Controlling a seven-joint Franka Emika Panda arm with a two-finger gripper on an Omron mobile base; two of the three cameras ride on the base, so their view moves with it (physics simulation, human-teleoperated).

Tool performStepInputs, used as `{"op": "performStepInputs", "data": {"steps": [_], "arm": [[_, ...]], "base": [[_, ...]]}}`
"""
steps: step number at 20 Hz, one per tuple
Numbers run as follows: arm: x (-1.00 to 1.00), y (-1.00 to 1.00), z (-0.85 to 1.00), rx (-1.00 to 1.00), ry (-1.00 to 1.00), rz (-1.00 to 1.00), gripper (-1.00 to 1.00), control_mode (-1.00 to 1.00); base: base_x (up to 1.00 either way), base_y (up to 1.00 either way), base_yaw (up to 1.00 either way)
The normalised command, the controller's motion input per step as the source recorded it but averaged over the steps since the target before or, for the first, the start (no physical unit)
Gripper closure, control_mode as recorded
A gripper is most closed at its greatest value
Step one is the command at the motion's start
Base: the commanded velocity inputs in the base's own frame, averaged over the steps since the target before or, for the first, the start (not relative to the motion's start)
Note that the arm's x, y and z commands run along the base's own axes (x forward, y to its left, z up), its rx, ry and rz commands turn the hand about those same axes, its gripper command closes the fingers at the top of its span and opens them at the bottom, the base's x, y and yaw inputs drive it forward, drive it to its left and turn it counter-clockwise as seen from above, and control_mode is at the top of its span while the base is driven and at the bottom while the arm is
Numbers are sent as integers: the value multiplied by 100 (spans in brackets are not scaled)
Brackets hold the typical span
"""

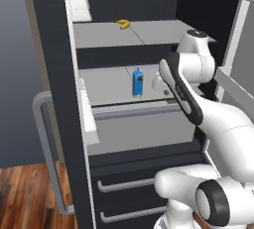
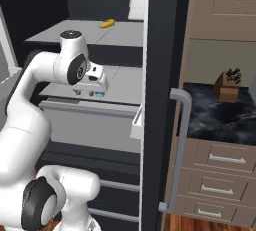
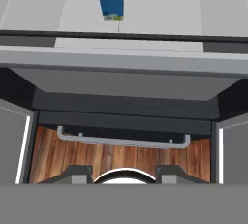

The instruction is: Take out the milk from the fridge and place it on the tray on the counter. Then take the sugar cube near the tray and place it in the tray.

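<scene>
While the fridge (image 1: 59, 99) stands with its doors swung wide, the milk (image 1: 138, 82) sits upright on the middle grey shelf (image 1: 114, 86), free of any grip. A banana (image 1: 123, 23) lies on the shelf above it. Reaching into the fridge at the height of the milk's shelf, the arm brings its hand just beside the carton on the right, as seen from the left base camera. In the hand camera the fingers (image 3: 124, 171) stand apart with nothing between them, and the carton's lower end shows far ahead. Beyond the right door lies the black worktop (image 2: 220, 117) with a knife block (image 2: 229, 86).
</scene>
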Motion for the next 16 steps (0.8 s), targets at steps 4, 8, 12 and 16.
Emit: {"op": "performStepInputs", "data": {"steps": [4,8,12,16], "arm": [[-41,13,0,-5,-10,0,-100,-100],[-44,39,0,-12,-45,0,-100,-100],[-2,34,0,-1,-54,0,-100,-100],[15,12,0,10,-41,0,-100,-100]], "base": [[0,0,0],[0,0,0],[0,0,0],[0,0,0]]}}
